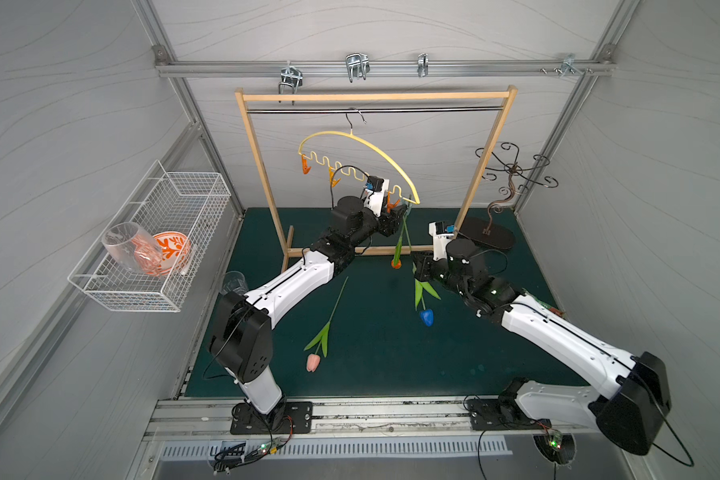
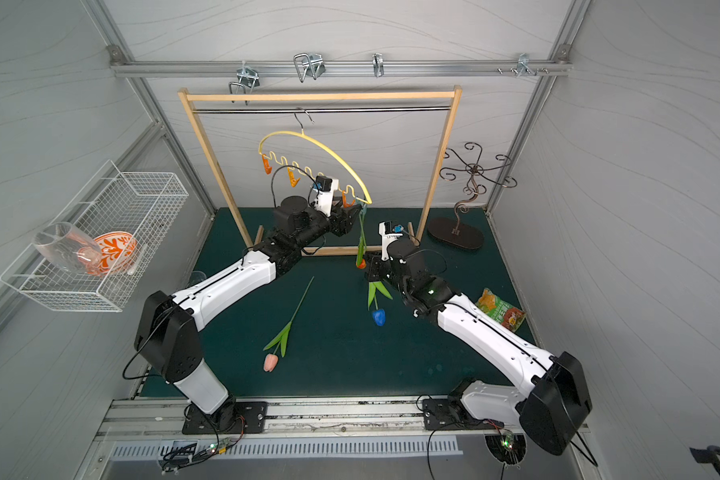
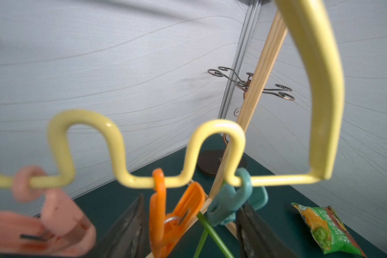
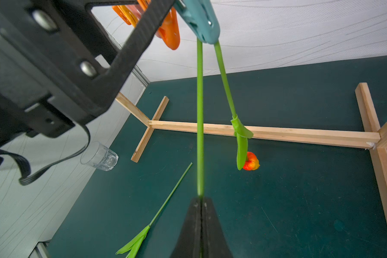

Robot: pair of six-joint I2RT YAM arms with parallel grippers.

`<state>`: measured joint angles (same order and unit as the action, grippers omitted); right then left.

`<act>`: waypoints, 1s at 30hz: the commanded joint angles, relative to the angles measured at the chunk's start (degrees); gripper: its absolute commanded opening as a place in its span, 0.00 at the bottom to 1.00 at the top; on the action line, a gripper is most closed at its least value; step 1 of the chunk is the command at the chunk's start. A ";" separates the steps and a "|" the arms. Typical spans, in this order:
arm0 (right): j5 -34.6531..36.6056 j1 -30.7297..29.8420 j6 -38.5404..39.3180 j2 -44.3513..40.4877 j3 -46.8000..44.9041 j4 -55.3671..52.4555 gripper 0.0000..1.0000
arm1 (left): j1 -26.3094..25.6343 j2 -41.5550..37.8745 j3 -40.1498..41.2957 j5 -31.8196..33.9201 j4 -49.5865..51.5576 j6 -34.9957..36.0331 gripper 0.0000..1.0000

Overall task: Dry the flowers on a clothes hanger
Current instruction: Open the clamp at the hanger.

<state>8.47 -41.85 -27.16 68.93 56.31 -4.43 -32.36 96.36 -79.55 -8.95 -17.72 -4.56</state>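
Because the teal peg on the hanger already grips the orange tulip, which hangs head down, and the stem of the blue tulip reaches up to the same peg mouth, we judge a drop to be the main hazard. Any spreading of that peg to admit the second stem would free the first.

The right claw is fully closed on the blue tulip's stem, with the head hanging below it. If it lets go before the peg bites, the stem would fall to the surface. The left claw stands part open with the orange peg and the teal peg between its fingers; we cannot tell whether it presses on either. The hanger hangs tilted by its hook from the rail, so a sideways push could swing or unhook it. The pink tulip lies on the surface, well apart from both claws.

Containers:
- Basket on the wall: holds a glass on its side and a bowl.
- Tumbler on the surface: appears empty.
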 commanded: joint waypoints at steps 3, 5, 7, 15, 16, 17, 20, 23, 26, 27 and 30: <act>-0.38 0.35 0.00 -1.87 0.16 0.58 0.00 | -0.67 -0.31 0.51 4.00 -5.93 2.98 0.59; -0.05 0.28 0.26 -1.86 0.11 0.56 0.00 | -0.64 -0.38 0.95 4.60 -8.37 3.54 0.56; 0.49 0.36 0.65 -1.84 0.16 0.54 0.00 | -0.62 -0.72 1.98 5.27 -9.27 4.22 0.55; 1.92 0.40 1.86 -1.78 1.06 -0.02 0.00 | -0.60 -2.16 4.42 5.80 -11.20 5.11 0.55; 2.05 0.43 2.01 -1.74 1.23 -0.06 0.00 | -0.60 -2.46 4.93 5.79 -11.46 5.24 0.56; 2.16 0.48 2.02 -1.60 1.42 -0.26 0.00 | -0.59 -2.81 5.18 5.79 -11.46 5.37 0.57; 1.91 0.98 1.63 -1.30 1.91 -0.50 0.00 | -0.55 -4.20 6.92 5.39 -12.03 5.91 0.62; 1.51 1.10 1.65 -0.78 2.71 -0.75 0.00 | -0.36 -5.33 8.09 6.22 -12.72 6.23 0.64; 0.94 1.10 1.26 -0.66 3.10 -0.86 0.00 | 0.41 -5.24 7.53 5.77 -12.39 5.03 0.63; 0.76 1.14 0.99 -0.76 3.04 -0.75 0.00 | 0.68 -5.18 7.19 5.17 -12.08 4.46 0.63; 0.45 1.15 0.53 -0.93 2.66 -0.41 0.00 | 0.82 -4.71 6.35 3.90 -11.55 3.79 0.61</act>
<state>9.17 -40.99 -26.11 68.36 58.11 -5.10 -31.97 92.73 -71.29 -3.70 -26.02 -0.01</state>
